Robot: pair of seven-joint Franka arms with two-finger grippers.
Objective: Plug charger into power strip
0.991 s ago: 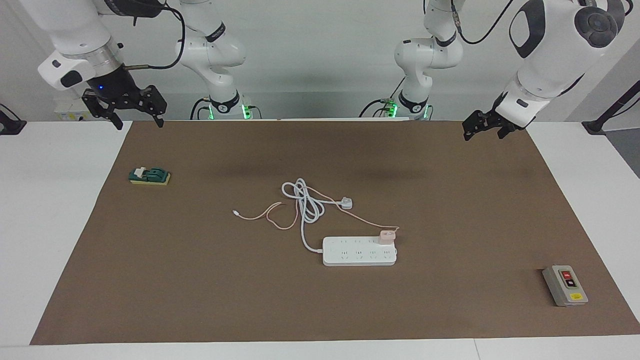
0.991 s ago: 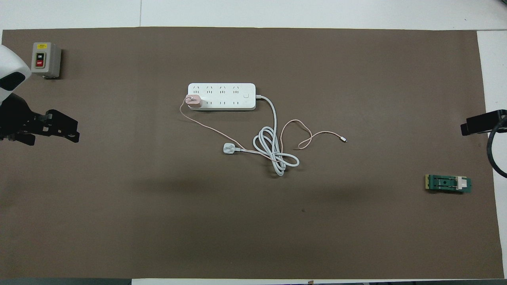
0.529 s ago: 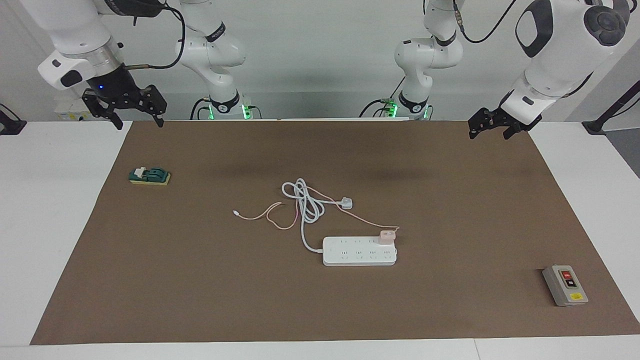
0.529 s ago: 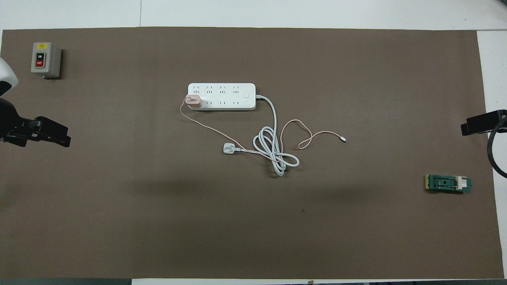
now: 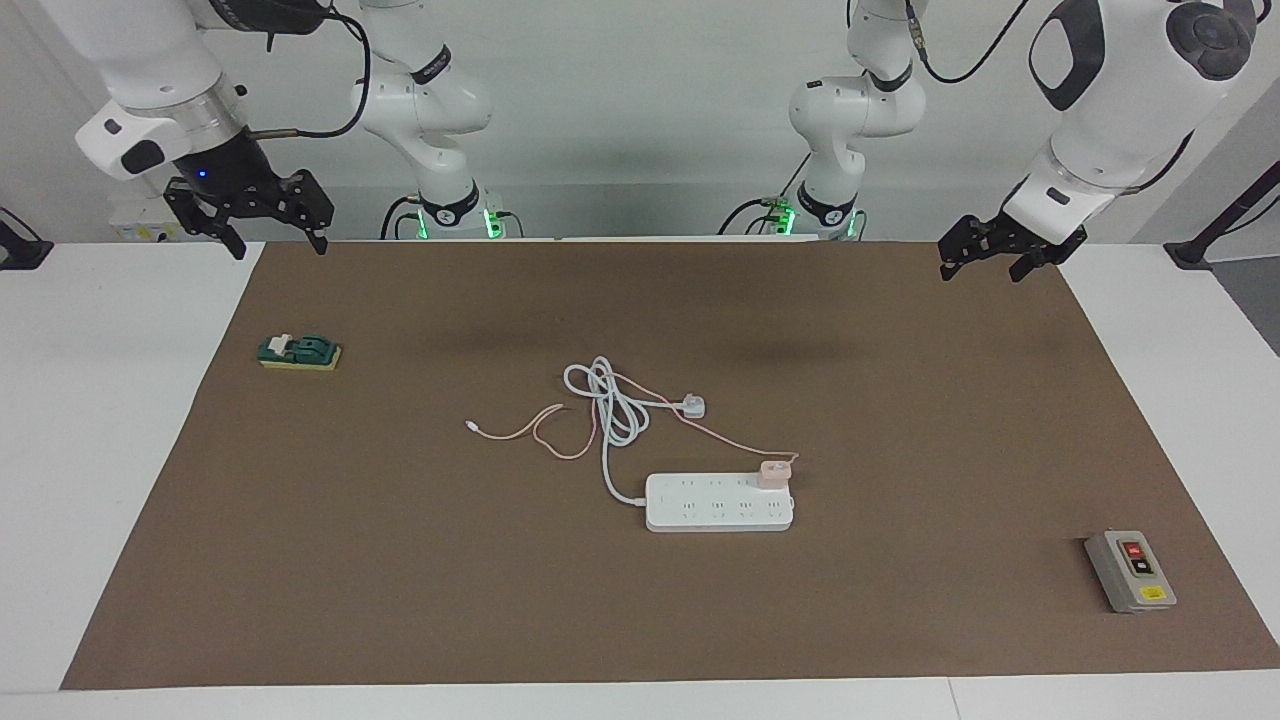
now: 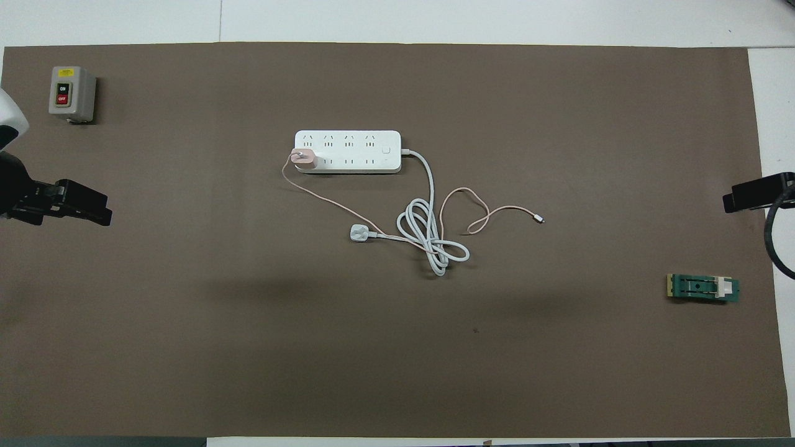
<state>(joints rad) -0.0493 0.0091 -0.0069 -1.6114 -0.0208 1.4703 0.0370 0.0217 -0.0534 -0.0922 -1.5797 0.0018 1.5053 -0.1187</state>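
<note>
The charger (image 5: pixel 775 472) is a small pale-pink cube. It sits plugged in a socket at the end of the power strip (image 5: pixel 719 502) that is toward the left arm's end of the table, in the row nearer to the robots. Its thin pink cable (image 5: pixel 735 441) runs from it toward the robots and across the coiled white cord (image 5: pixel 610 405), which belongs to the long flat white strip with two rows of sockets in the middle of the brown mat (image 5: pixel 400 560). The left gripper (image 5: pixel 982 254) hangs over the mat near the middle of the edge at its own end, fingers spread apart, holding nothing. The right gripper (image 5: pixel 270 222) hangs over the mat's edge at its own end, fingers spread too, empty. No container is in view.
</note>
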